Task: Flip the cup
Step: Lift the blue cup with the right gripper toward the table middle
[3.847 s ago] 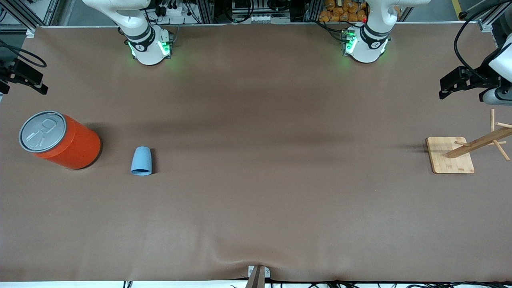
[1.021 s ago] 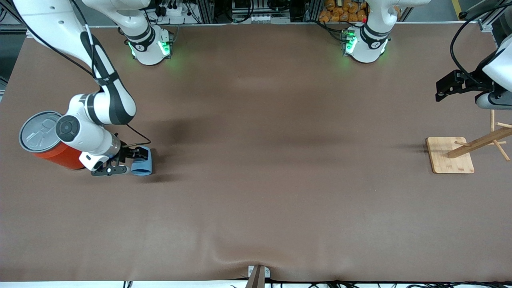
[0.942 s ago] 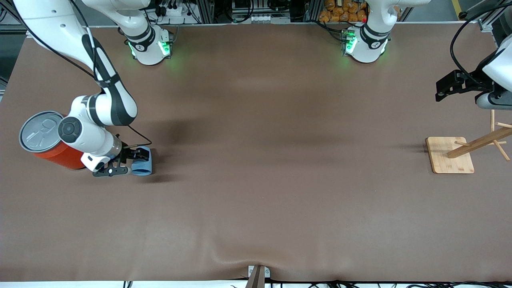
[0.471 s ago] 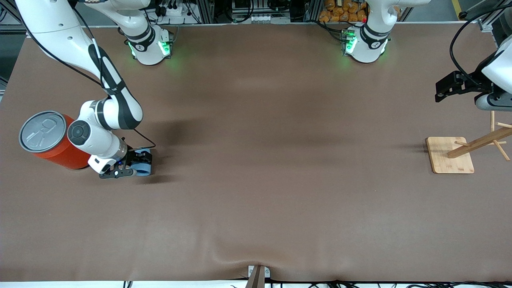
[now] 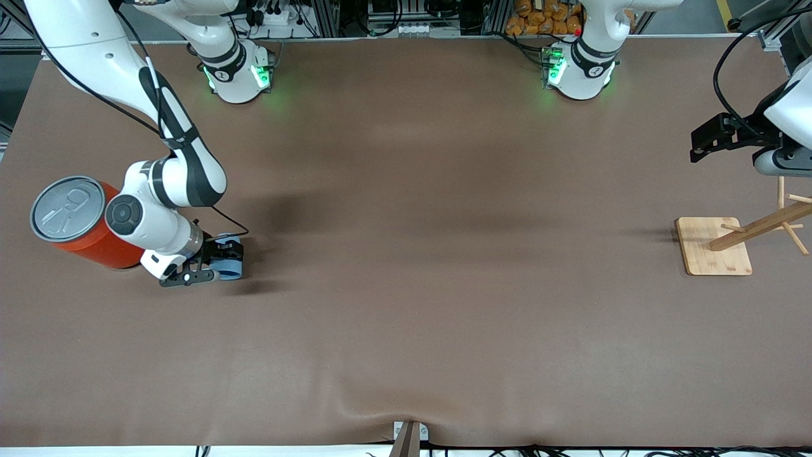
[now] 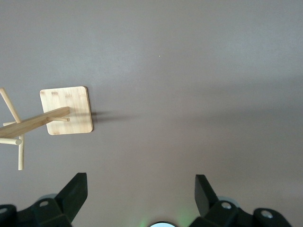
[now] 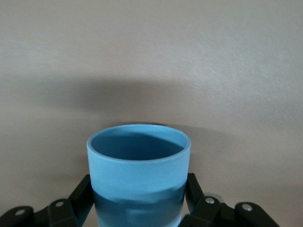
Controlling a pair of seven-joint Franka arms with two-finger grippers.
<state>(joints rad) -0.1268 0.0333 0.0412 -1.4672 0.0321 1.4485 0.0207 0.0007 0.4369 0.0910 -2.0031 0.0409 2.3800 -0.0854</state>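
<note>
Starting at the right arm's end of the table, we see the orange can (image 5: 89,223) standing, and just beside it the right gripper (image 5: 212,266) clamped on the cup (image 5: 229,267) low at the table — its fingers (image 7: 81,193) press the cup's two sides, mouth facing the wrist camera. So we judge the grasp done, the turning over not yet (the cup looks barely raised, if at all). Over the wooden rack (image 5: 736,241), the left gripper (image 6: 141,194) waits, spread wide and empty.
</note>
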